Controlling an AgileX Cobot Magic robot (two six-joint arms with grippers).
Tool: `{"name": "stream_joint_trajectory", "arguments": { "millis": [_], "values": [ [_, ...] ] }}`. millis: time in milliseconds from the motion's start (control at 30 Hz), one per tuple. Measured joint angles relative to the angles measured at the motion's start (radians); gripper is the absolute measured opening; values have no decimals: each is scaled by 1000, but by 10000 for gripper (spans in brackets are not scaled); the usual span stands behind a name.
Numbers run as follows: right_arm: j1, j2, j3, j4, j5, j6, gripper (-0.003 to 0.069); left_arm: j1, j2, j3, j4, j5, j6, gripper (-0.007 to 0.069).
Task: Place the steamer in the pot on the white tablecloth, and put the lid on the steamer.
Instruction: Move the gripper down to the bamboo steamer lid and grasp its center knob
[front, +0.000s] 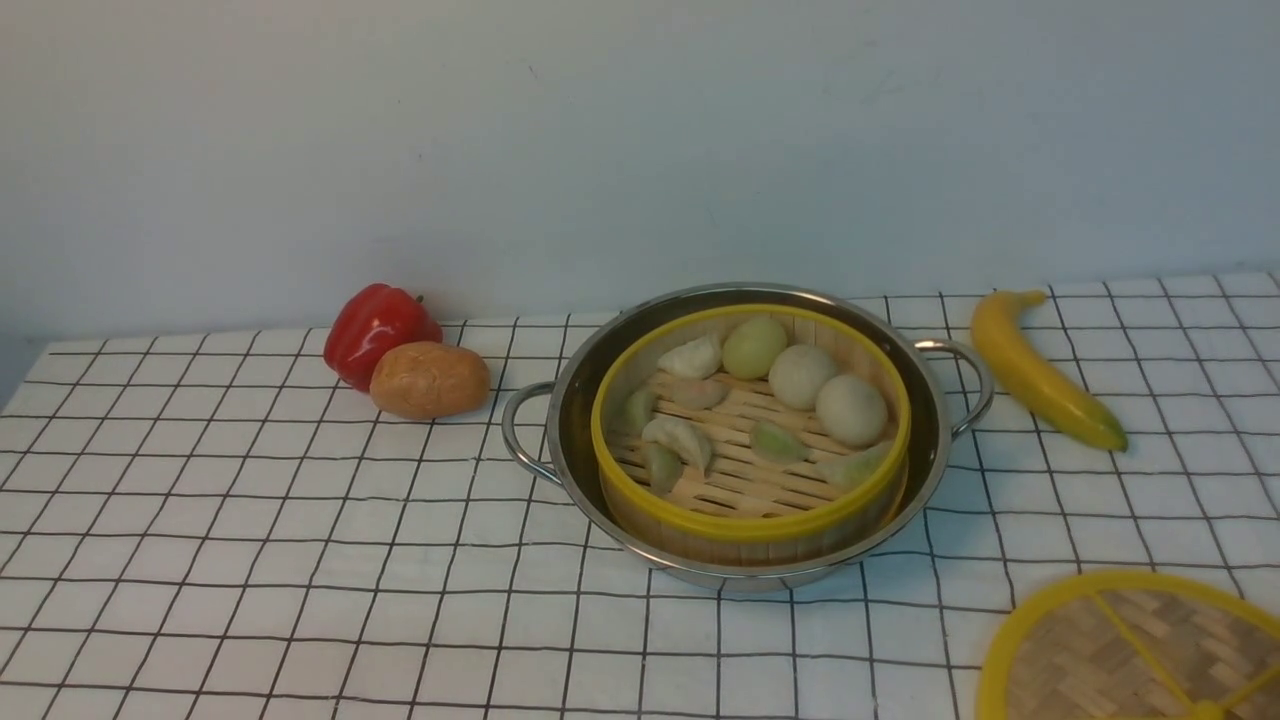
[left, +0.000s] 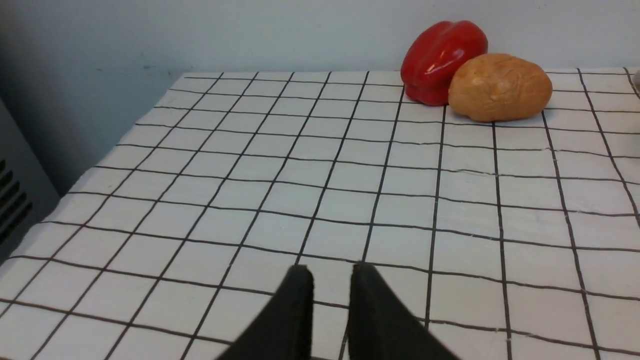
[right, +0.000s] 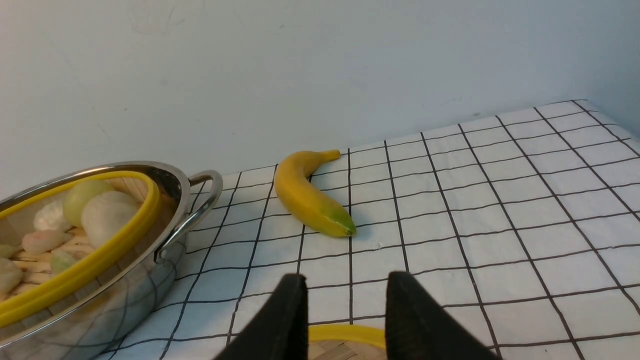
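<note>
The steamer (front: 750, 528), a bamboo basket with yellow rims holding dumplings and buns, sits inside the shiny pot (front: 575, 400) on the white tablecloth (front: 250, 520). The lid (front: 1130, 650) lies flat on the cloth at the near right, cut off by the front view's edge. Neither gripper shows in the front view. My right gripper (right: 345, 277) hovers part open well above the table, with the pot (right: 135, 295) off to one side. My left gripper (left: 331, 270) hangs over bare cloth, its fingers a narrow gap apart, holding nothing.
A red pepper (front: 378, 328) and a brown potato (front: 430, 380) lie left of the pot near the wall. A banana (front: 1040, 375) lies to the pot's right. The left wrist view shows the cloth's far-left edge (left: 75, 175) dropping off.
</note>
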Motion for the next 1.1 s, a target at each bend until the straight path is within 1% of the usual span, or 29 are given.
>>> {"name": "stream_joint_trajectory", "arguments": {
  "millis": [100, 200, 333, 1100],
  "values": [
    [0, 0, 0, 0, 0, 0, 240, 0, 0, 0, -53, -23, 60, 117],
    [0, 0, 0, 0, 0, 0, 240, 0, 0, 0, -136, -61, 147, 117],
    [0, 0, 0, 1, 0, 0, 242, 0, 0, 0, -184, -64, 208, 119],
    [0, 0, 0, 1, 0, 0, 242, 0, 0, 0, -190, -64, 224, 160]
  ]
}}
